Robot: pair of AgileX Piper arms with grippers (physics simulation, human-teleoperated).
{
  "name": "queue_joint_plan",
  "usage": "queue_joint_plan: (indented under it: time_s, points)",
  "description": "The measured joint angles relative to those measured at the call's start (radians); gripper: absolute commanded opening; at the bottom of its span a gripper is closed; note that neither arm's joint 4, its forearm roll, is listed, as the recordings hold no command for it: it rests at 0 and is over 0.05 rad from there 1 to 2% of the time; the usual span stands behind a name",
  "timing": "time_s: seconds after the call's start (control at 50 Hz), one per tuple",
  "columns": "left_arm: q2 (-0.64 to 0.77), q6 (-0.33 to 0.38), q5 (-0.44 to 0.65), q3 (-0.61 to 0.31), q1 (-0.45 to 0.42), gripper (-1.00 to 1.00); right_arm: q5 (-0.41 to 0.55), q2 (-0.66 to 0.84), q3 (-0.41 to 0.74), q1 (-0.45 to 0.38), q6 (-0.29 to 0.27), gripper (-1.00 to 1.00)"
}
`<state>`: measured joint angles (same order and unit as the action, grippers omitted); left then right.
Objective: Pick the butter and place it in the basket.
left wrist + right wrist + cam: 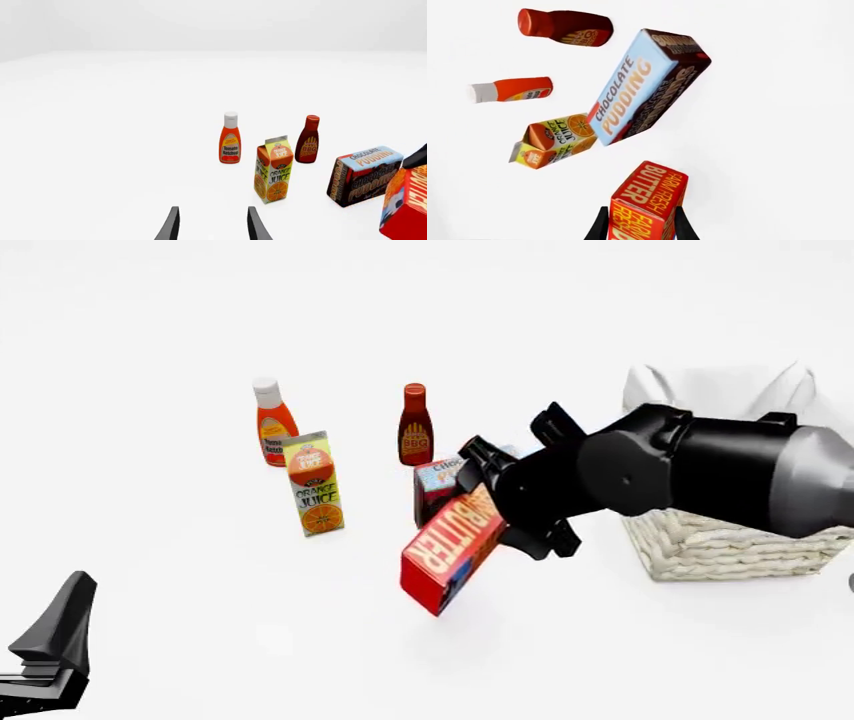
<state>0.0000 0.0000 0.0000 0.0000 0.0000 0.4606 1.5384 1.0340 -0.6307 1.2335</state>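
The butter [450, 553] is a red carton with an orange lettered face, hanging tilted above the table in the front view. My right gripper [497, 525] is shut on its upper end. The right wrist view shows the butter [647, 200] held between the two dark fingers [598, 227]. A corner of the butter [407, 205] also shows in the left wrist view. The basket [727, 535], cream wicker with white cloth lining, stands to the right, partly hidden behind the right arm. My left gripper [212, 225] is open and empty, low at the near left [54, 645].
The chocolate pudding box [438, 483] stands just behind the butter. An orange juice carton [315, 483], a ketchup bottle [275, 422] and a BBQ sauce bottle [415, 426] stand further left and back.
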Motion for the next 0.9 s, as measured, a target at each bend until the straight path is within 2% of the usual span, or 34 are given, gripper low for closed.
queue_joint_plan:
  time_s: [0.32, 0.9]
  points:
    - [0.0, 0.0, 0.0, 0.0, 0.0, 1.0, 0.042, -0.131, -0.006, 0.012, 0.002, -1.0]
    - [0.0, 0.0, 0.0, 0.0, 0.0, 1.0, 0.091, -0.29, 0.048, 0.015, 0.016, -1.0]
